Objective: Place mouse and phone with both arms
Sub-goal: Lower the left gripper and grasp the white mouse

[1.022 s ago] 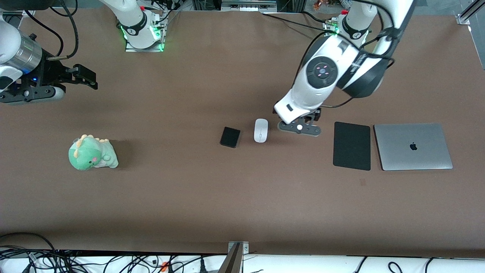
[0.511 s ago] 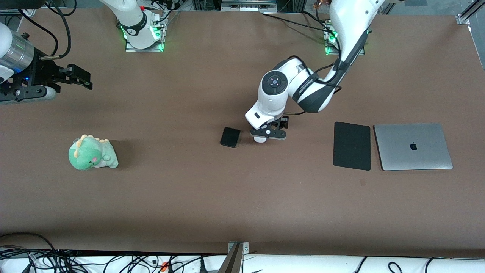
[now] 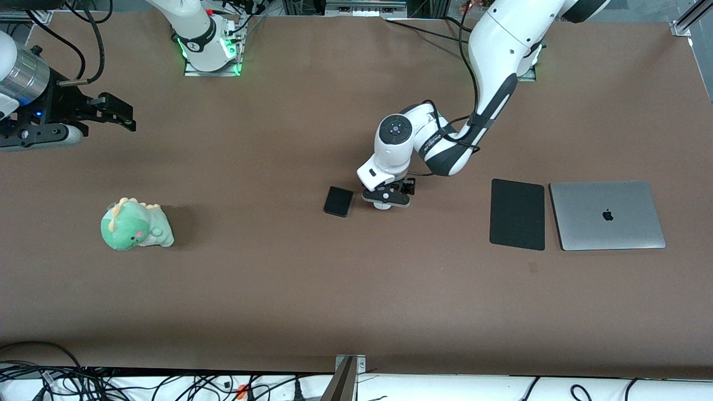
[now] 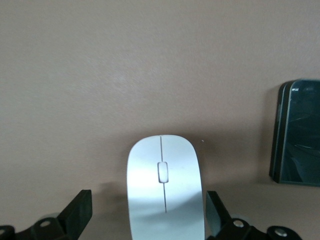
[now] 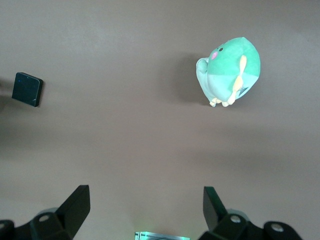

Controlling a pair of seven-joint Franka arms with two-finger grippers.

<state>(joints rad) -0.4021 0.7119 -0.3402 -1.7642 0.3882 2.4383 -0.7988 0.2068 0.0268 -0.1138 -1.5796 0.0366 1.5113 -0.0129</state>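
Observation:
The white mouse lies on the brown table at mid-table, mostly hidden under the left hand in the front view. My left gripper is low over it, open, with one finger on each side and a gap to each. The black phone lies flat beside the mouse toward the right arm's end; it also shows in the left wrist view and the right wrist view. My right gripper is open and empty, up in the air over the right arm's end of the table.
A green plush dinosaur sits toward the right arm's end. A black mouse pad and a closed silver laptop lie toward the left arm's end. Cables run along the table's near edge.
My left arm has swung from beside the mouse to over it and come down, so its open fingers now straddle the mouse. The right arm has barely moved.

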